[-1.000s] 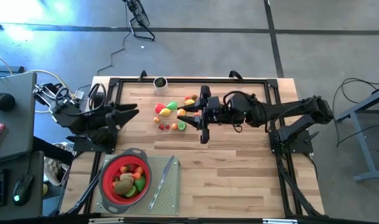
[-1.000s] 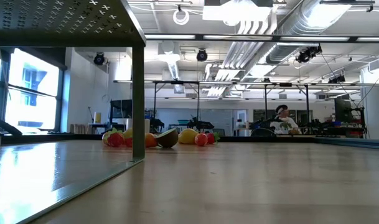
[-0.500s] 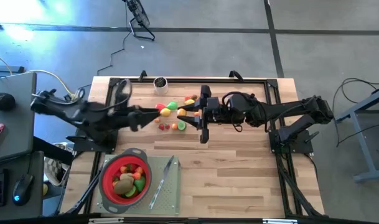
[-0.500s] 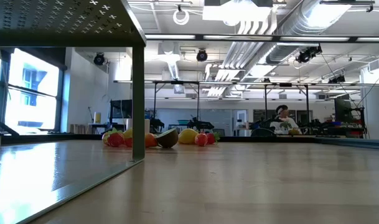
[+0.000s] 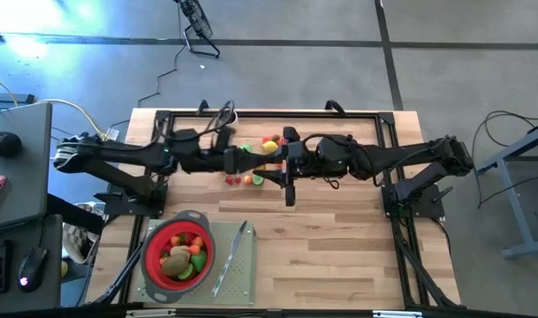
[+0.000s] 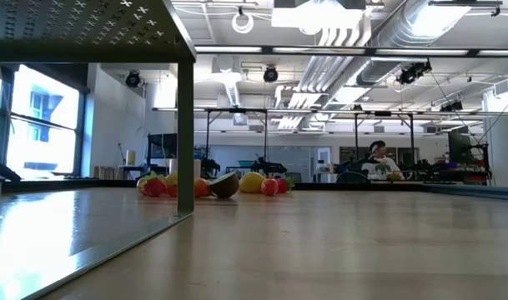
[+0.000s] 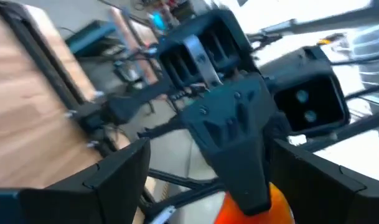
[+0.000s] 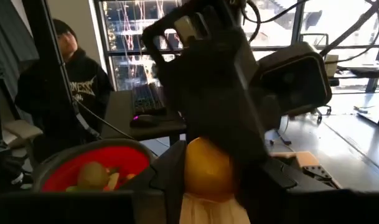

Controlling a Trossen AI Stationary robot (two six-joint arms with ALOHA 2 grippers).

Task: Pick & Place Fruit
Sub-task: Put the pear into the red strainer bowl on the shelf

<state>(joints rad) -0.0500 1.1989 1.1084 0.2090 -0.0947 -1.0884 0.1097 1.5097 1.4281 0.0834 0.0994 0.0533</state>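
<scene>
— Where is the right gripper found?

— It is seen over the middle of the far half of the table, with its arm stretched in from the right side. In the right wrist view its dark fingers are closed part-way on either side of a yellow fruit, which is held between them.

— And the left gripper?

— It is reached out from the left side and is met tip to tip with the right one, above the scattered fruit. In its own wrist view the two fingers are spread wide apart, and nothing is gripped by them. An orange-looking rounded shape is glimpsed low between them, under the other arm's gripper; whether it is touched cannot be told.

— Where is the rest of the fruit placed?

— A few loose fruits, red, orange and green, are left on the wood just beside and beneath the two grippers. From table height they are seen as a small heap far across the boards. More pieces are gathered inside the red strainer, near the front left corner.

— What is the strainer set on?

— A raised grey metal stand is placed under it, and a slim knife is laid on the same stand, beside the strainer.

— Is anyone noticed beyond the table?

— A person in a dark hooded top is shown behind the strainer in the right wrist view.
</scene>
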